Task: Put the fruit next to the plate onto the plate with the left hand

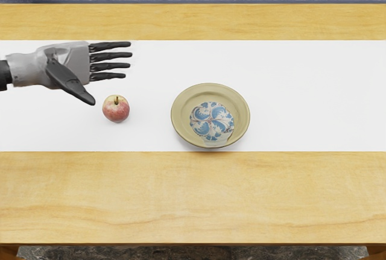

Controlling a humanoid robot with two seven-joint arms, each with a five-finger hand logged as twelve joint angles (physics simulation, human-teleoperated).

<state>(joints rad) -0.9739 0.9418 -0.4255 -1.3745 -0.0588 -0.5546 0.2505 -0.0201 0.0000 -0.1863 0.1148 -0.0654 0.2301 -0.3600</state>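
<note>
While holding nothing, left hand (90,67) hovers fingers spread wide, thumb near apple (116,108) beside plate (181,100) on counter (193,193).

Bright even light, sharp render, faint shadows.

The left hand (67,67) wears a pale grey, faceted shell across its back, matte like brushed metal. The same grey runs on over the wrist (24,72), and further up the arm (3,76) turns black. The four slim fingers (111,56) are black and ribbed at every joint. The thumb (72,84) is broader, dark grey, tapering to a black tip.
</note>
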